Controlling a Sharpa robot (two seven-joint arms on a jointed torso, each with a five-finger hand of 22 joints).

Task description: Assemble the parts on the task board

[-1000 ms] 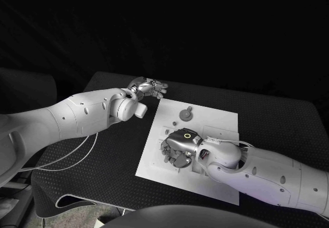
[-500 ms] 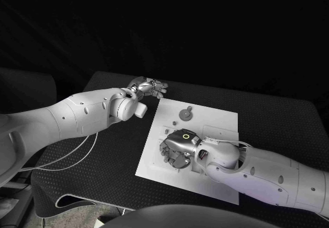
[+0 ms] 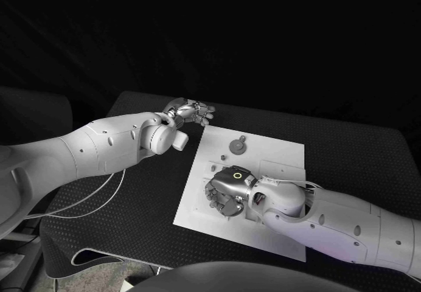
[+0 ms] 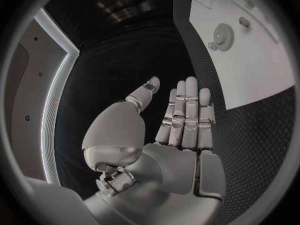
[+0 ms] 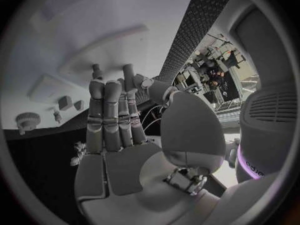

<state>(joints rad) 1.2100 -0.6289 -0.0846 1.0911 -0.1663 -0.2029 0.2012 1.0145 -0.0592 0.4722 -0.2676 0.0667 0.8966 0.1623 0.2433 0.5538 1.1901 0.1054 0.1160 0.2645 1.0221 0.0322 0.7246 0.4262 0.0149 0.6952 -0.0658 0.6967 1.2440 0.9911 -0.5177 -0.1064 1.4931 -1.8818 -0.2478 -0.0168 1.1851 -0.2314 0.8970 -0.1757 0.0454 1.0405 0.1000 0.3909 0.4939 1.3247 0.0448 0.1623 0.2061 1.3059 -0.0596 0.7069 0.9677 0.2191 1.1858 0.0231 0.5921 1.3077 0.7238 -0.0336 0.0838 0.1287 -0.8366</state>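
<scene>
The white task board lies in the middle of the black table. A grey gear part stands near its far edge, with small parts just nearer; the left wrist view shows the gear and board too. My right hand hangs over the board's left-middle, fingers pointing down at it. In the right wrist view its fingers are bent in to meet the thumb, with a small part between the tips. My left hand hovers off the board's far-left corner, fingers extended and empty.
A thin pale cable loops over the table under my left arm. The table's dark mat stretches left of the board. The right wrist view shows the gear and small pegs on the board beside my right hand.
Almost nothing. My left hand's fingers have stayed still, and my right hand has edged a touch to the left over the board.
</scene>
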